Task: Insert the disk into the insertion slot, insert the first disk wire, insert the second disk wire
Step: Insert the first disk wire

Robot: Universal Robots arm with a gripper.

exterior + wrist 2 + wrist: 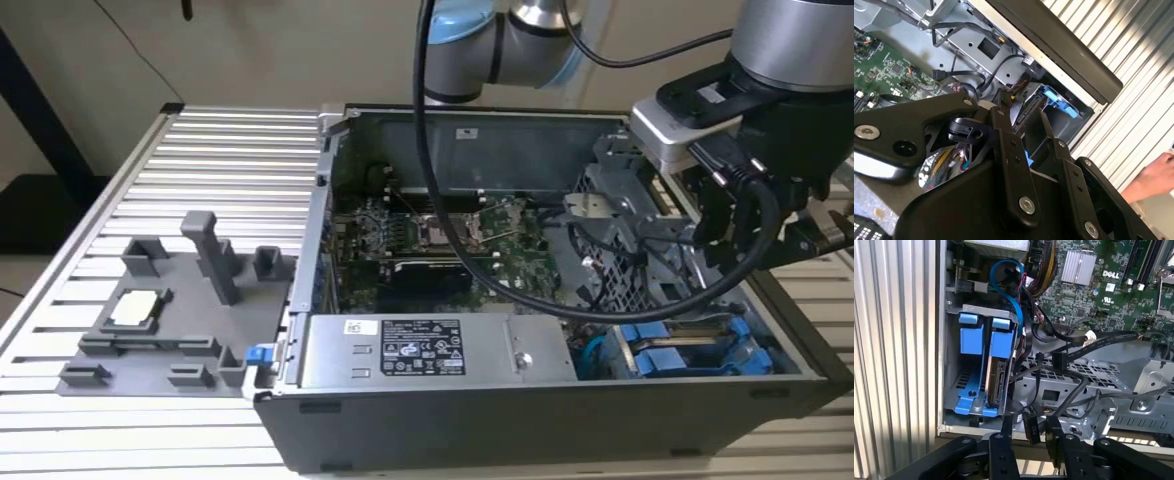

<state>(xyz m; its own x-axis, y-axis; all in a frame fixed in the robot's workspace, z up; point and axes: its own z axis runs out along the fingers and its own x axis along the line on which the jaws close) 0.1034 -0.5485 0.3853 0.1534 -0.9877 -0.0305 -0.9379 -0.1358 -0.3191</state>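
Gripper (pixel 1029 434) down at one end of the open PC case (pixel 534 420), jaws apart w/ a black wire plug (pixel 1030 426) between the fingertips; can't tell if either pad touches it

Just past the tips: disk (pixel 996 382), standing on edge in its blue carrier, seated inside the insertion slot (pixel 985 310), a grey metal bay w/ two blue tabs side by side at its mouth. Sits on the side of the bay nearest the wires

Blue flat cable (pixel 1009 285) looping over the bay's far end. Black wires (pixel 1089 342) draped across the perforated cage (pixel 1079 372) right beside the slot. Green motherboard (pixel 1104 295) beyond that

In the second wrist view, a person's hand (pixel 1154 177) over the slatted table (pixel 1134 65), outside the case, apart from the gripper

In the exterior view, arm (pixel 787 40) reaching down at the exterior view's right. Silver box w/ label (pixel 414 350) along the case's near wall, next to the blue bay. Grey fixture (pixel 160 330) on the table, well apart, at the exterior view's left
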